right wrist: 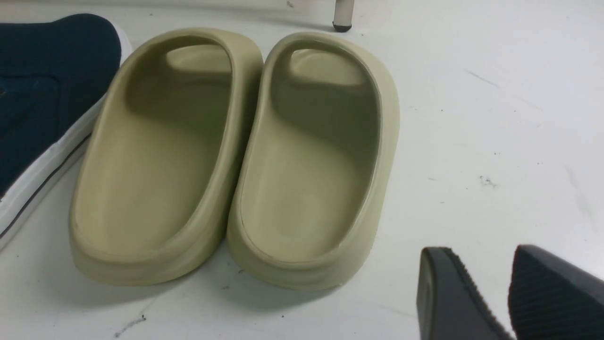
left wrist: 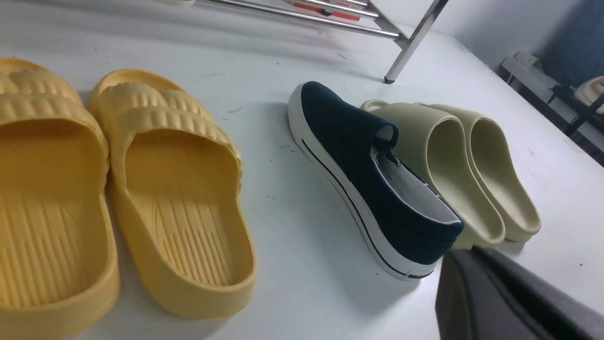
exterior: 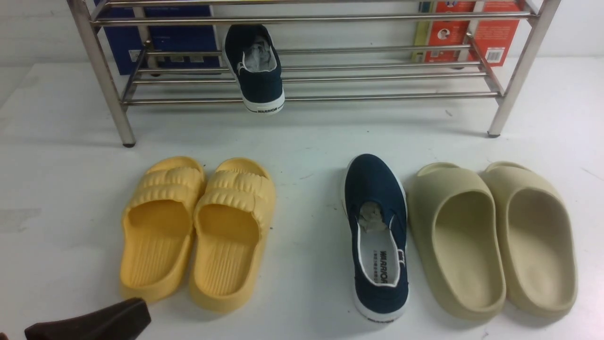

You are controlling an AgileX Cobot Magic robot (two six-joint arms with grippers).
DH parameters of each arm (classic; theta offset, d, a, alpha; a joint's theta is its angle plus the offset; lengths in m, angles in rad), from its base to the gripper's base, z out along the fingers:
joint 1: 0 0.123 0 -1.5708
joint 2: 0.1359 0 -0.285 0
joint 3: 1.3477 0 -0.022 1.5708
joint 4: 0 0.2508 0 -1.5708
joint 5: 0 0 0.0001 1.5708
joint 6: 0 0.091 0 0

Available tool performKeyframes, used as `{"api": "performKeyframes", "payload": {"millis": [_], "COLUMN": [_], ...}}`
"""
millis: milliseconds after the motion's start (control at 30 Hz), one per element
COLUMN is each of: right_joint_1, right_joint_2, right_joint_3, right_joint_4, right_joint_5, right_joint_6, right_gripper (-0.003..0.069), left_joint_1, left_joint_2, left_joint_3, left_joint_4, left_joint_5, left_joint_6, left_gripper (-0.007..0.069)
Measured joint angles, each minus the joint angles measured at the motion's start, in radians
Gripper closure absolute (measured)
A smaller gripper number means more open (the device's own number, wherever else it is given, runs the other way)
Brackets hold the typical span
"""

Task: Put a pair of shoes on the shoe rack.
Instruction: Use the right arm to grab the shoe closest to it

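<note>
Sneakers [exterior: 377, 189] two, yellow slides [exterior: 231, 189] two, beige slides [exterior: 448, 189] two.

The shoe rack [exterior: 377, 97] stood at the back of the table [exterior: 302, 141]. One sneaker [exterior: 259, 85] sat on its lower shelf, left of the middle. In front, on the table, lay a pair of slides [exterior: 231, 236] on the left, then the other sneaker [exterior: 377, 198], then a second pair of slides [exterior: 467, 236] just beside it on the right
</note>
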Motion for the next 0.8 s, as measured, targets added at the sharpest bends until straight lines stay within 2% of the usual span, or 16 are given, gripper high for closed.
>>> {"api": "performKeyframes", "payload": {"millis": [100, 200, 233, 267, 400, 467, 500, 600, 667, 700, 733, 800], "right_joint_1": [0.000, 0.000, 0.000, 0.000, 0.001, 0.017, 0.017, 0.052, 0.059, 0.058, 0.059, 0.059], "right_joint_2": [0.000, 0.000, 0.000, 0.000, 0.000, 0.033, 0.039, 0.248, 0.389, 0.405, 0.543, 0.626], "right_joint_3": [0.007, 0.010, 0.010, 0.010, -0.007, -0.097, -0.108, -0.369, -0.509, -0.509, -0.608, -0.660], "right_joint_4": [0.060, 0.261, 0.272, 0.340, 0.431, 0.450, 0.450, 0.431, 0.408, 0.406, 0.378, 0.357], "right_joint_5": [-0.051, -0.179, -0.186, -0.232, -0.245, -0.097, -0.080, 0.303, 0.503, 0.503, 0.625, 0.669], "right_joint_6": [0.059, 0.210, 0.219, 0.270, 0.325, 0.315, 0.311, 0.161, 0.068, 0.068, 0.007, -0.021], "right_gripper": [0.0419, 0.0419, 0.0419, 0.0419, 0.0421, 0.0446, 0.0446, 0.0522, 0.0560, 0.0564, 0.0599, 0.0619], "left_joint_1": [0.000, 0.000, 0.000, 0.000, 0.000, 0.000, 0.000, 0.000, 0.000, 0.000, 0.000, 0.000], "left_joint_2": [0.000, 0.000, 0.000, 0.000, 0.000, 0.000, 0.000, 0.000, 0.000, 0.000, 0.000, 0.000], "left_joint_3": [0.000, 0.000, 0.000, 0.000, 0.000, 0.000, 0.000, 0.000, 0.000, 0.000, 0.000, 0.000], "left_joint_4": [0.001, 0.001, 0.001, 0.001, 0.001, 0.001, 0.001, 0.001, 0.001, 0.001, 0.001, 0.001], "left_joint_5": [0.000, 0.000, 0.000, 0.000, 0.000, 0.000, 0.000, 0.000, 0.000, 0.000, 0.000, 0.000], "left_joint_6": [0.000, 0.000, 0.000, 0.000, 0.000, 0.000, 0.000, 0.000, 0.000, 0.000, 0.000, 0.000], "left_gripper": [0.0638, 0.0638, 0.0638, 0.0638, 0.0638, 0.0638, 0.0638, 0.0638, 0.0638, 0.0638, 0.0638, 0.0638]}}
